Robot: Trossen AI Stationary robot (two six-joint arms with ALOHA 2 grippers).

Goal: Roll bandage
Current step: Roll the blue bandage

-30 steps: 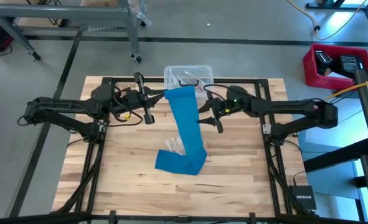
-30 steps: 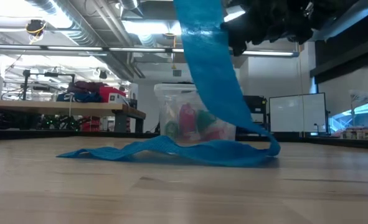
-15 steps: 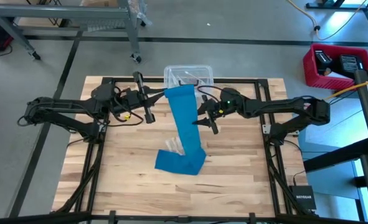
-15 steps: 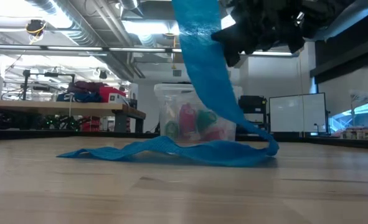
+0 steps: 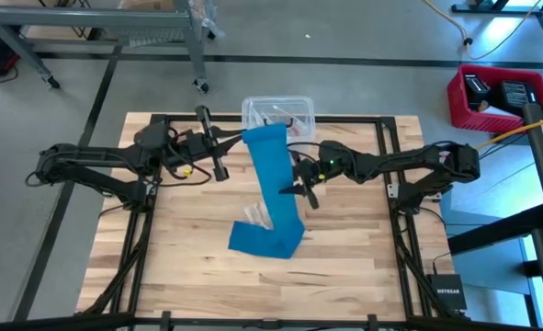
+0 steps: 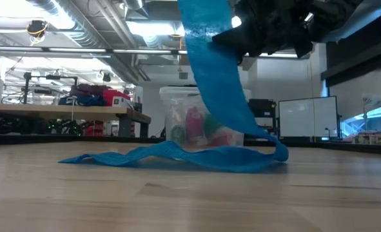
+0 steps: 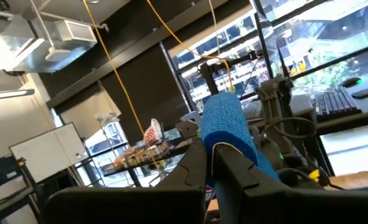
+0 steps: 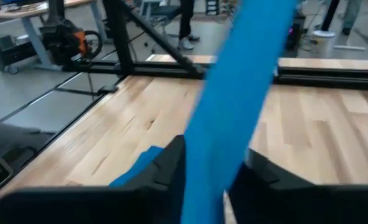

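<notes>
Bandage held up for rolling

The left tool, at ten o'clock on the counter, is clamped on the bandage's upper end, lifting it so the band hangs straight; the slack lies heaped at six o'clock. The right tool, at two o'clock, straddles the hanging band partway closed, likely to guide it; grip uncertain.

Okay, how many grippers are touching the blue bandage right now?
2. The left gripper holds the bandage by its top end, raised near the clear box. The right gripper has its fingers around the hanging strip, partway down above mid-table.
</notes>
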